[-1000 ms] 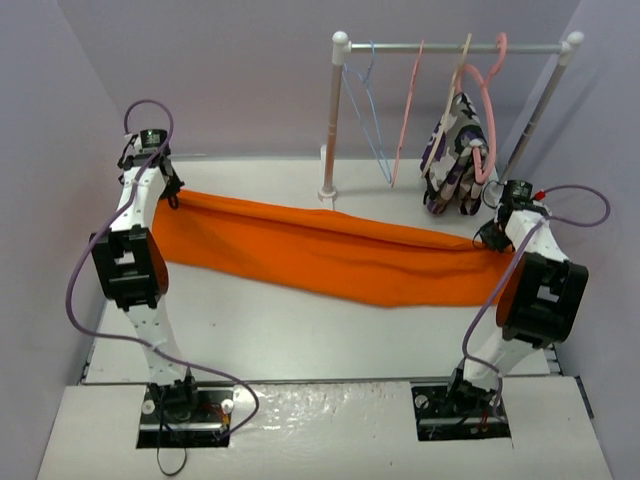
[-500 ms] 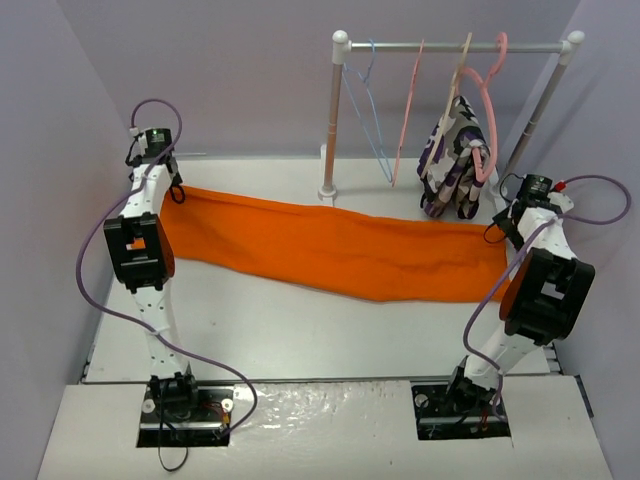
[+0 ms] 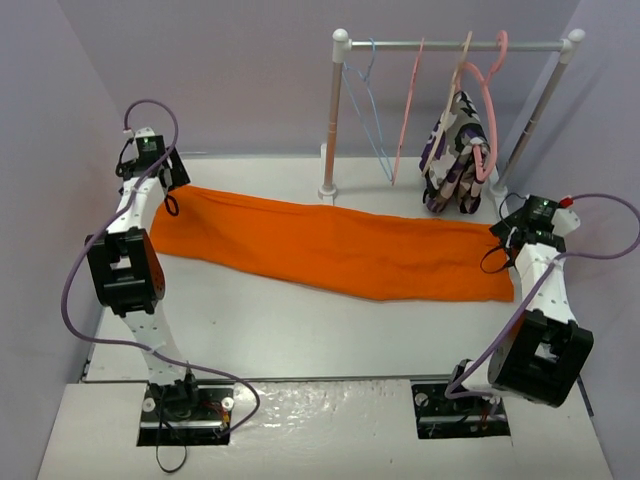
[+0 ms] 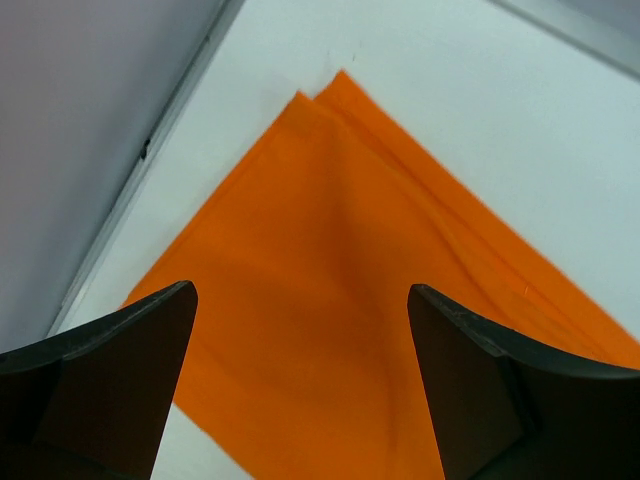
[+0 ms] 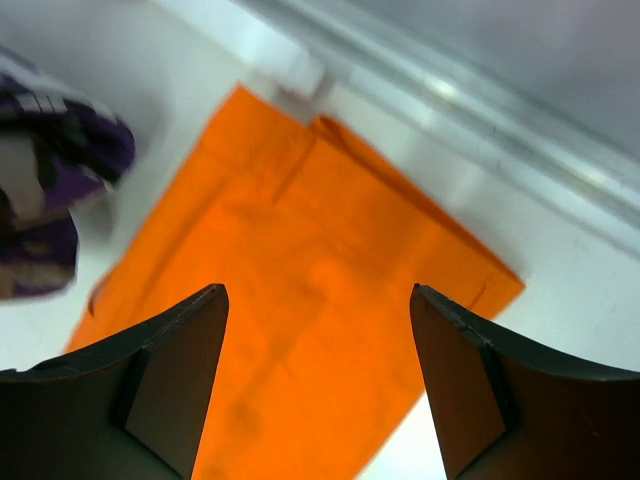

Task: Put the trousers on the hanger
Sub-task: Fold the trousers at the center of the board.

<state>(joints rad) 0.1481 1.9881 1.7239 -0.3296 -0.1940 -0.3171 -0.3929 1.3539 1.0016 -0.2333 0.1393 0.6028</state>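
Left gripper (image 4: pixel 300 295): we see jaws spread, nothing held.
Right gripper (image 5: pixel 317 292): likewise apart, empty.
Trousers (image 3: pixel 330 245): middle cut off in our wrist views.

Walls (image 3: pixel 230 80): plain pale lilac, closing in at back, left and right. Table (image 3: pixel 300 330): white, matte, with a thin grey strip along its edges. Near ledge (image 3: pixel 330 430): white, glossier, with faint reflections. Rack (image 3: pixel 450 46): far right of the table, two white posts with a grey rail across the top. Light: soft, even, shadows weak.
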